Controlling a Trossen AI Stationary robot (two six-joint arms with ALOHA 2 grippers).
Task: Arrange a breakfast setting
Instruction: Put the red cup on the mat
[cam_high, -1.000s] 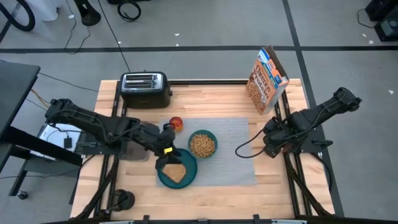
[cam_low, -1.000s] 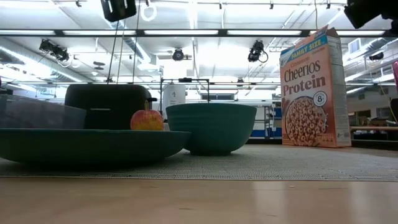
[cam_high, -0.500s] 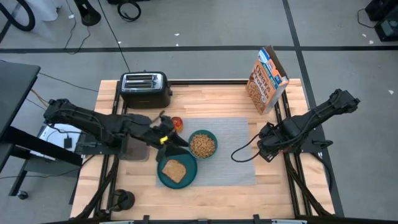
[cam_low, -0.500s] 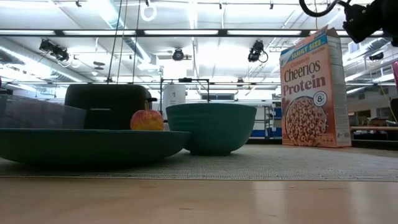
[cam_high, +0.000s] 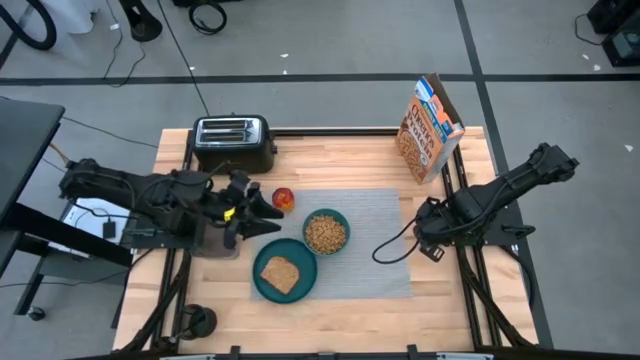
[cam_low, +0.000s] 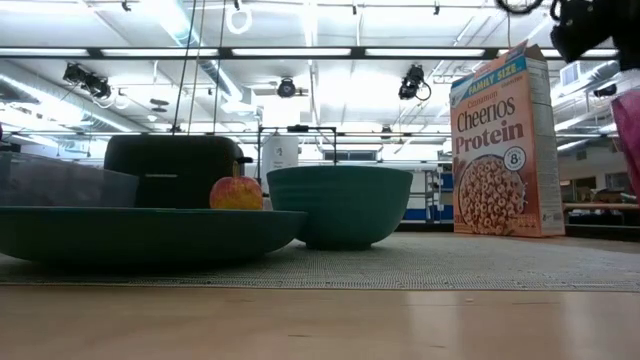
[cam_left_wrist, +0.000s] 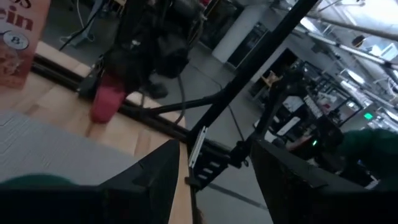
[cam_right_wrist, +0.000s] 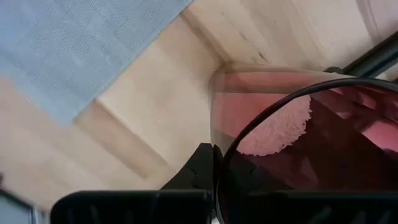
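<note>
On the grey placemat (cam_high: 370, 240) rest a teal plate (cam_high: 262, 288) with a toast slice (cam_high: 279, 272) on it, a teal bowl (cam_high: 326, 232) of cereal and, at its far left corner, a small red fruit (cam_high: 284, 198). My left gripper (cam_high: 262, 212) hovers open left of the fruit, holding nothing. My right gripper (cam_high: 428, 240) is off the mat's right edge, shut on the pink cup (cam_right_wrist: 267, 106). That cup also shows in the left wrist view (cam_left_wrist: 109, 102) and at the low view's right edge (cam_low: 630, 130). My right gripper holds the pink cup at its rim (cam_right_wrist: 219, 163). One dark finger (cam_right_wrist: 200, 169) lies against the outside of the wall; the other is lost in the cup's dark inside. The cup is by the bare wood right of the mat; whether its base is lifted I cannot tell.
A black toaster (cam_high: 233, 142) stands at the far left and a cereal box (cam_high: 430, 125) at the far right. A clear container (cam_high: 215, 240) sits left of the plate, under my left arm. Bare wood lies along the near edge.
My left gripper has drawn back from above the toast toward the table's left and far side; the toast stays on the plate. My right gripper has shifted slightly toward the near edge, and more of the pink cup now shows at the low view's right edge.
</note>
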